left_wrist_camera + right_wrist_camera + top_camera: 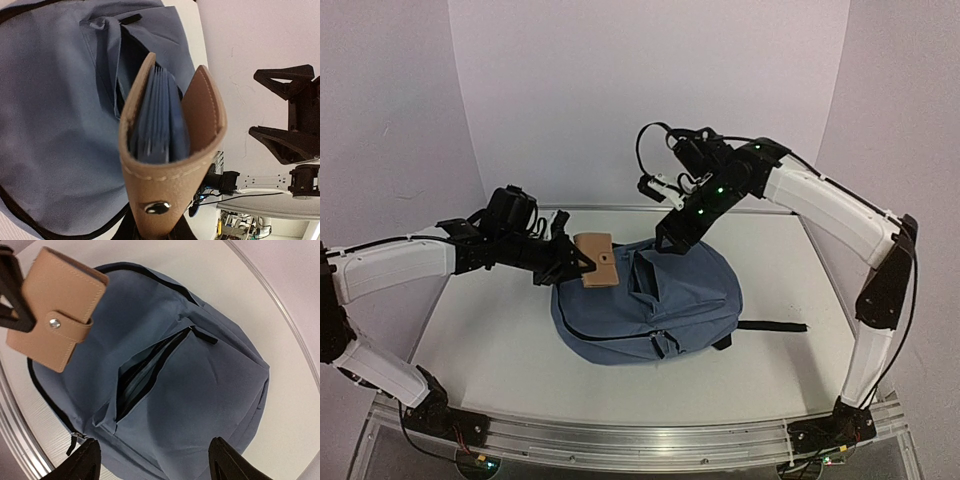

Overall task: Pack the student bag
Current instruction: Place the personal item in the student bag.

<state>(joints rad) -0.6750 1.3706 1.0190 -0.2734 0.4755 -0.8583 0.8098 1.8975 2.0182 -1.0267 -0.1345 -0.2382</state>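
Slate-blue student bag (690, 300), black zips (150, 370); tan wallet (596, 260), pale stitching, silver snap (54, 324), blue leaves; white table (500, 340).

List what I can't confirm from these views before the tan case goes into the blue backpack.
- Inside the slate-blue fabric backpack's open front pocket: only its mouth shows in the right wrist view, shaded by its own flap from the top.
- Where the left claw pinches the tan leather snap-fastened case: covered by the case in the left wrist view.
- The right claw: fingers cut off by the right wrist view's bottom edge.
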